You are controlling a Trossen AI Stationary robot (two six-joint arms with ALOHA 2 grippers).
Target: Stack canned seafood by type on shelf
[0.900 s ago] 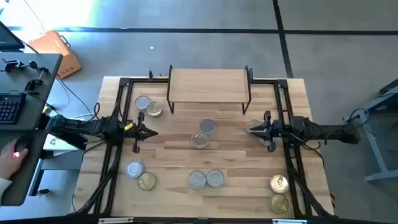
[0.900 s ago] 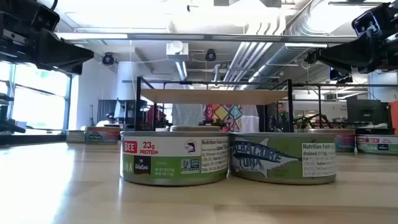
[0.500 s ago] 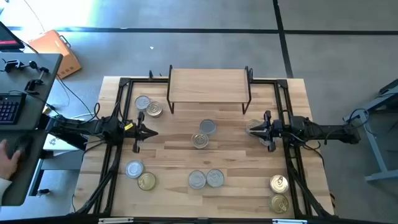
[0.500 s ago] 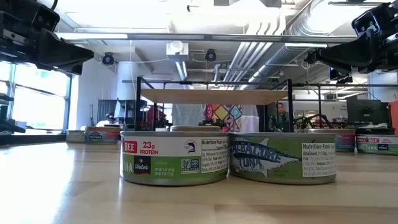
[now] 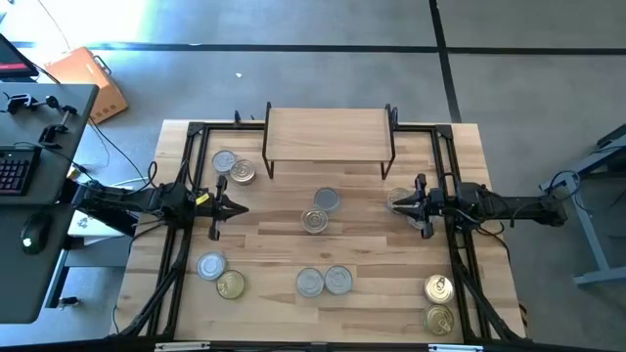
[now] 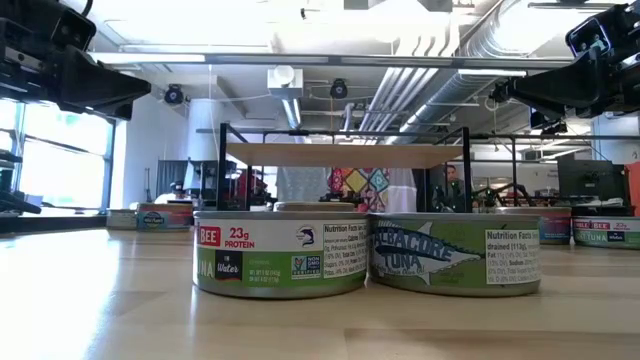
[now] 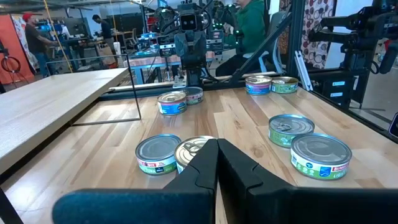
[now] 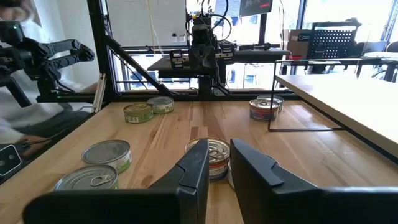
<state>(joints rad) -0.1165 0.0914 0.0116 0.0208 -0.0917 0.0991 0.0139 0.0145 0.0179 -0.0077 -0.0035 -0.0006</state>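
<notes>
Round tins of canned seafood stand upright on their bases across the slatted tabletop. A silver-lidded tin (image 5: 326, 199) and a gold-lidded one (image 5: 314, 221) are at the centre, between my two grippers. Other pairs stand far left (image 5: 233, 167), near left (image 5: 221, 275), near centre (image 5: 324, 281) and near right (image 5: 439, 303). The shelf (image 5: 328, 133), a light wooden top on thin black legs, stands bare at the far middle. My left gripper (image 5: 242, 207) hovers left of centre, shut. My right gripper (image 5: 391, 202) hovers right of centre with a narrow gap between its fingers (image 8: 202, 155) and nothing between them.
Black frame rails (image 5: 186, 196) run along the table's left and right sides, under each arm. A desk with a keyboard and mouse (image 5: 34, 235) stands beyond the left edge. Bare tabletop (image 5: 284, 196) lies between the shelf and the centre tins.
</notes>
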